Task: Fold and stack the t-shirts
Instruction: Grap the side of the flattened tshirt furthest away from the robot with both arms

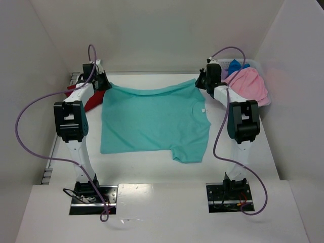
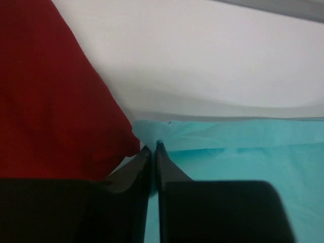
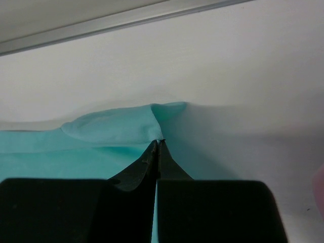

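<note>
Peeking behind left arm [image 1: 71, 120], dark red t-shirt [image 1: 95, 104], beside teal t-shirt [image 1: 152, 119]

Your soft teal cloth t-shirt [image 1: 152, 121] at centre looks matt and lightly creased. At 10 o'clock, the dark red cloth t-shirt [image 1: 94, 103] is equally dull. The white table [image 1: 152, 167] is smooth and matt; the left gripper [image 2: 153, 147] looks like matt black plastic.
</note>
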`<state>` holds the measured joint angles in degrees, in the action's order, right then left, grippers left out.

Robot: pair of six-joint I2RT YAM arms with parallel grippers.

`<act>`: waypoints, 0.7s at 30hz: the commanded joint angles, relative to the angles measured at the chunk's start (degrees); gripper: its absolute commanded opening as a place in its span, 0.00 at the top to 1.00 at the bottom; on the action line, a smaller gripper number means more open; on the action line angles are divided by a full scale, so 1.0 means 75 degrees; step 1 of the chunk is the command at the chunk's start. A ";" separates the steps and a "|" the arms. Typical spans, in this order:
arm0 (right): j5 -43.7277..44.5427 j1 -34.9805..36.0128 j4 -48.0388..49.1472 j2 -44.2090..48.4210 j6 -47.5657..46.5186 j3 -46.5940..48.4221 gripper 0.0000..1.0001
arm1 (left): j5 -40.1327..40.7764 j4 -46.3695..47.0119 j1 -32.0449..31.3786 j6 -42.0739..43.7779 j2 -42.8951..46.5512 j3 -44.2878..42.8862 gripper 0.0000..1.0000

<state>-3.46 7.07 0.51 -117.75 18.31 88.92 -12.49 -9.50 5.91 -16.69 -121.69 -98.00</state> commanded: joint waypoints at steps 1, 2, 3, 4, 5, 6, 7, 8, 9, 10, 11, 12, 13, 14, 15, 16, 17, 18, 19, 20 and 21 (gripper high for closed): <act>-0.0077 -0.0076 0.0131 -0.0271 -0.0109 0.0541 1.00 | -0.0116 0.0457 0.0044 0.0057 -0.0297 -0.0246 0.80; -0.0147 -0.0076 0.0131 -0.0365 -0.0109 0.0635 1.00 | -0.0116 0.0458 0.0044 0.0057 -0.0414 -0.0339 0.75; -0.0147 -0.0076 0.0131 -0.0366 -0.0109 0.0636 1.00 | -0.0116 0.0458 0.0044 0.0057 -0.0415 -0.0445 0.67; -0.0147 -0.0076 0.0061 -0.0470 -0.0109 0.0717 1.00 | -0.0035 0.0458 0.0044 0.0057 -0.0532 -0.0515 0.58; -0.0147 -0.0076 0.0060 -0.0553 -0.0109 0.0787 1.00 | -0.0034 0.0527 0.0113 0.0057 -0.0707 -0.0748 0.46; -0.0147 -0.0076 -0.0009 -0.0646 -0.0178 0.0881 1.00 | -0.0034 0.0528 0.0114 0.0057 -0.0778 -0.0820 0.35; -0.0147 -0.0076 -0.0010 -0.0751 -0.0179 0.0998 1.00 | -0.0034 0.0667 0.0114 0.0057 -0.0779 -0.0902 0.29; -0.0147 -0.0076 -0.0010 -0.0834 -0.0179 0.1080 1.00 | -0.0034 0.0669 0.0114 0.0057 -0.0779 -0.0903 0.27; -0.0147 -0.0006 -0.0010 -0.0835 -0.0249 0.1162 1.00 | 0.0047 0.0761 0.0114 0.0057 -0.0779 -0.0903 0.26; -0.0147 -0.0005 -0.0091 -0.0916 -0.0249 0.1163 1.00 | 0.0048 0.0762 0.0114 0.0057 -0.0860 -0.1007 0.26; -0.0147 -0.0005 -0.0092 -0.0917 -0.0249 0.1163 1.00 | 0.0048 0.0762 0.0114 0.0057 -0.0861 -0.1124 0.26; -0.0147 -0.0005 -0.0092 -0.0917 -0.0249 0.1232 1.00 | 0.0048 0.0762 0.0114 0.0057 -0.0930 -0.1218 0.26; -0.0147 -0.0005 -0.0092 -0.0917 -0.0249 0.1233 1.00 | -0.0021 0.0670 0.0114 0.0057 -0.1047 -0.1381 0.26; -0.0147 -0.0005 -0.0092 -0.0917 -0.0249 0.1233 1.00 | -0.0022 0.0669 0.0114 0.0057 -0.1164 -0.1453 0.26; -0.0147 -0.0005 -0.0092 -0.0986 -0.0319 0.1233 1.00 | -0.0022 0.0587 0.0114 0.0057 -0.1165 -0.1523 0.26; -0.0147 -0.0005 -0.0092 -0.0987 -0.0320 0.1303 1.00 | -0.0022 0.0459 0.0114 0.0057 -0.1282 -0.1605 0.26; -0.0147 -0.0005 -0.0092 -0.0987 -0.0320 0.1303 1.00 | -0.0022 0.0458 0.0114 0.0057 -0.1387 -0.1710 0.26; -0.0147 -0.0005 -0.0092 -0.0987 -0.0320 0.1303 1.00 | 0.0152 0.0353 0.0114 0.0057 -0.1458 -0.1711 0.26; -0.0147 -0.0005 -0.0162 -0.1057 -0.0389 0.1303 1.00 | 0.0154 0.0352 0.0114 0.0057 -0.1458 -0.1781 0.26; -0.0147 -0.0005 -0.0162 -0.1057 -0.0390 0.1373 1.00 | 0.0316 0.0283 0.0114 0.0057 -0.1458 -0.1782 0.29; -0.0147 -0.0005 -0.0162 -0.1127 -0.0390 0.1374 1.00 | 0.0422 0.0282 0.0114 0.0057 -0.1551 -0.1782 0.29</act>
<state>-4.23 7.09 -1.02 -124.38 16.78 95.64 -11.70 -7.38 6.46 -16.71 -131.09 -109.16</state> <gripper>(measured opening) 0.009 0.728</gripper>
